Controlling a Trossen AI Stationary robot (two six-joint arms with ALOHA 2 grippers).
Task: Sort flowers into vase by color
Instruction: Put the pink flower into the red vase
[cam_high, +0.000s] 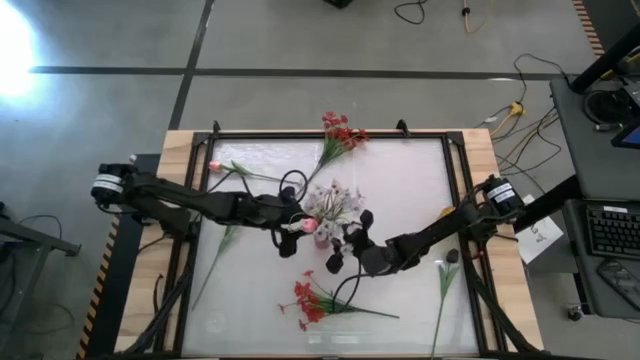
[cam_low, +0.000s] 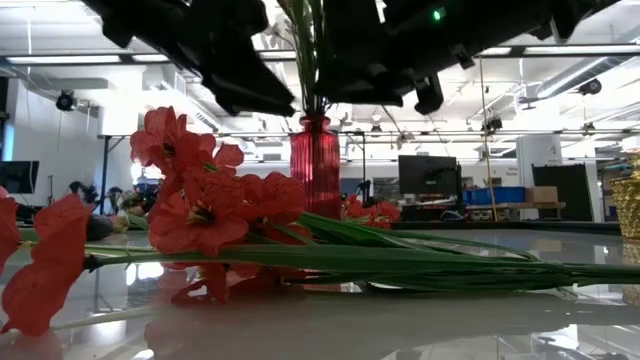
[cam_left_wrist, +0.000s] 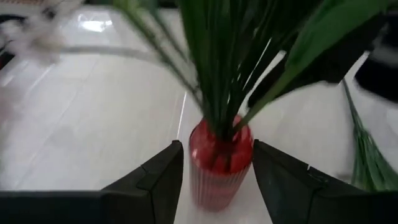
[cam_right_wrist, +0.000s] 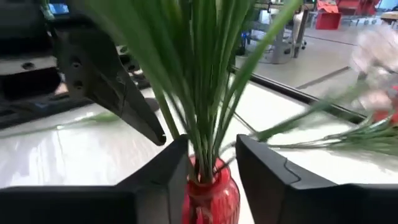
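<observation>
A red ribbed vase (cam_low: 315, 165) stands upright at mid-table and holds a bundle of green stalks (cam_right_wrist: 199, 93) with white blossoms (cam_high: 335, 203) and a pink bud (cam_high: 308, 226). My left gripper (cam_left_wrist: 216, 144) is open, its fingers above and to the left of the vase's mouth, coming from the table's left (cam_high: 298, 226). My right gripper (cam_right_wrist: 211, 140) is open at the vase's mouth (cam_right_wrist: 211, 186), reaching from the right (cam_high: 338, 240). Red sprays lie flat on the table near the far edge (cam_high: 340, 133) and the near edge (cam_high: 310, 300). A single pink bud (cam_high: 213, 166) lies far left. My left gripper's fingers (cam_left_wrist: 165, 177) are left of the stalks, above the level of the vase's mouth, and do not touch the vase. My right gripper's fingers (cam_right_wrist: 168, 168) stand close on either side of the stalks just above the vase's mouth; whether they touch cannot be told.
A loose green stalk (cam_high: 443, 285) lies at the table's right, another (cam_high: 218, 252) at the left under my left arm. The near red spray (cam_low: 200, 205) fills the low view's foreground. The table has a dark raised frame (cam_high: 330, 134). A desk with a keyboard (cam_high: 610, 230) stands to the right.
</observation>
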